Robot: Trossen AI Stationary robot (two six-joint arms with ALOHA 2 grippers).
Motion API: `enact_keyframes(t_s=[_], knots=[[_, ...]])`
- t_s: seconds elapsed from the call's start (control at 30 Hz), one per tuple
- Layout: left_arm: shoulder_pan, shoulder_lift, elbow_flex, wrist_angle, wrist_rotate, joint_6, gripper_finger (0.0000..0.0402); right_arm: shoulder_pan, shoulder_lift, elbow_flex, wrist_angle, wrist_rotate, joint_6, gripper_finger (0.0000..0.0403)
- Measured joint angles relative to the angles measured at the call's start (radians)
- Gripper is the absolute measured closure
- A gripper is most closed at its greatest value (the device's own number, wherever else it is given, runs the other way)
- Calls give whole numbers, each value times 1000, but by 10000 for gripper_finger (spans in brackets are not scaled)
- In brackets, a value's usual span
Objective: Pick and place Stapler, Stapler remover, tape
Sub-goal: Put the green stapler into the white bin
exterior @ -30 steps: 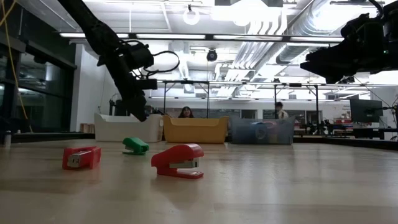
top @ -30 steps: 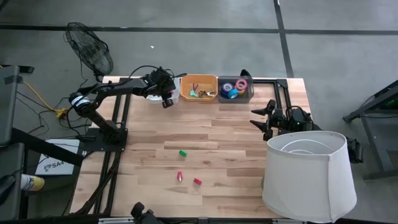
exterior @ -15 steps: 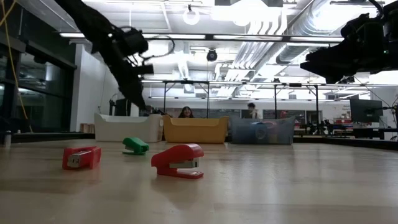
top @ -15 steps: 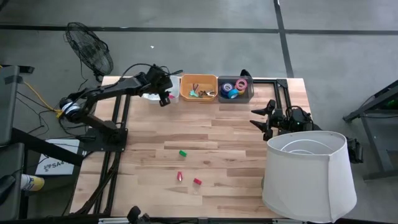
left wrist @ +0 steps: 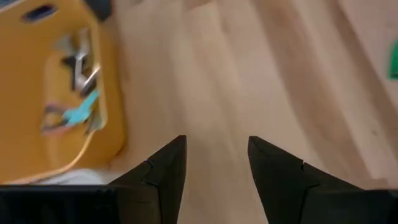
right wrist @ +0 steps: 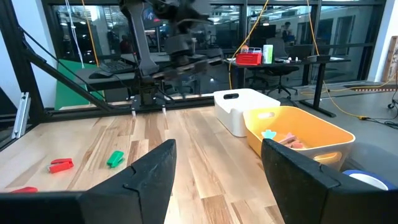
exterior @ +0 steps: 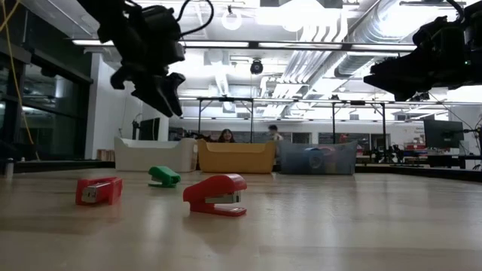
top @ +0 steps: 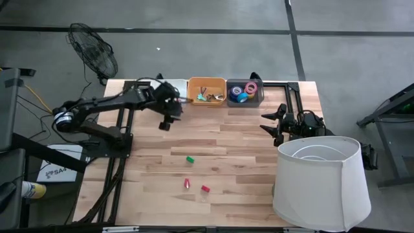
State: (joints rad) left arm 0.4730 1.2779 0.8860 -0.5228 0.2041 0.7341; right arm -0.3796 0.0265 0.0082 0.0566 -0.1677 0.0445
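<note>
You are looking at a pale, striped wood bench. At its twelve o'clock edge sit a white bin, an orange bin and a grey bin holding purple, blue and pink tape. Mid-bench lie one green stapler and two red staplers. At four o'clock stands a white lampshade.

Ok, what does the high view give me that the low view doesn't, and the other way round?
Only the high view clearly shows the tape rolls inside the grey bin, the contents of the orange bin, a fan and a lampshade. Only the low view shows the room behind, with people past the bins. Both show the white bin, the green stapler, two red staplers, the left gripper open and empty above the table, and the right gripper waiting at the side, open.
</note>
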Motion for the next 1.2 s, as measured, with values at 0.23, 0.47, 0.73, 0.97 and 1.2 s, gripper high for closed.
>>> enact_keyframes(t_s=[0.23,0.47,0.73,0.97,1.2], knots=[[-173,0,0,6,-37,-6,234,0,0,0,0,0,0,176],[-323,55,0,46,-102,-14,216,0,0,0,0,0,0,176],[-445,185,-2,69,-114,-43,152,0,0,0,-1,0,0,176],[-522,255,0,140,-66,-135,147,0,0,0,-1,0,0,176],[-565,307,0,173,-66,-233,147,0,0,0,-1,0,0,176]])
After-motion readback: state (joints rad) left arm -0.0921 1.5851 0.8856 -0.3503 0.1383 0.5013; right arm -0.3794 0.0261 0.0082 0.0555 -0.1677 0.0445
